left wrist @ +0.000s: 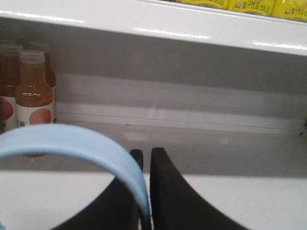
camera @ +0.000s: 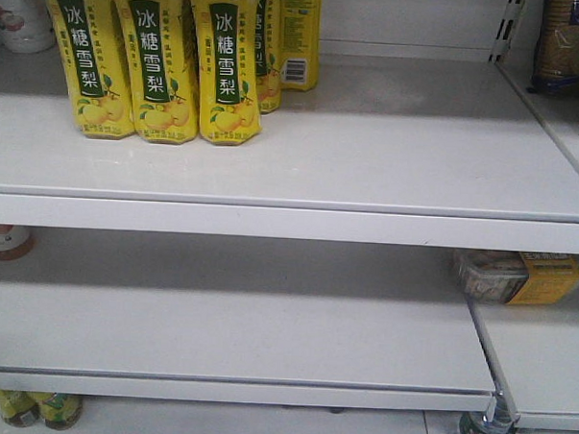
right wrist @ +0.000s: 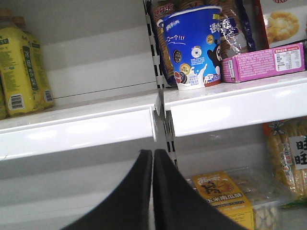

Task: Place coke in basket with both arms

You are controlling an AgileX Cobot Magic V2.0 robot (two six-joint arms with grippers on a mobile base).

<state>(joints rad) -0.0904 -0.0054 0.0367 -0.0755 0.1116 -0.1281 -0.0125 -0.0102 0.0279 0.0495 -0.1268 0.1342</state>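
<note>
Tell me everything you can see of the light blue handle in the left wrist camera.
Only part of the basket handle shows: a flat, smooth band of pale blue plastic, arching from the left edge up and over, then dropping between the left gripper's black fingers, which are closed on it. The basket body is out of view. Behind it stand orange drink bottles on a white shelf.

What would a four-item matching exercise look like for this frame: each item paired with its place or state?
Items:
1. yellow pear drink bottles
2. blue cookie cup
3. light blue basket handle
4. right gripper

Places or states:
A. curving past the left gripper's fingers
B. beside a pink box on the right-hand shelf
C. fingers together, holding nothing
D. standing in a row on the top shelf, left side

Pairs: 1-D, 2-B, 3-A, 4-C
</note>
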